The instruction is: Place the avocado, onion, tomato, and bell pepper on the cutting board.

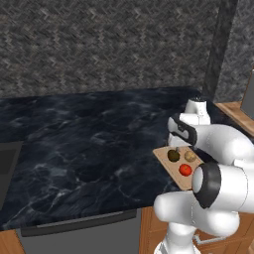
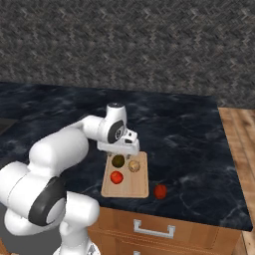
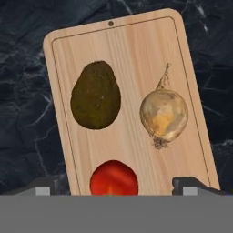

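The cutting board lies on the dark counter near its front edge, also in the base views. On it rest the dark avocado, the tan onion and the red tomato. My gripper hangs just above the board, open, its fingertips wide apart on either side of the tomato and clear of it. A small red bell pepper sits on the counter just right of the board.
The black marble counter stretches left and back to a dark stone wall. Its front edge runs just below the board, above a wooden drawer with a metal handle. A dark recess sits at the counter's far left.
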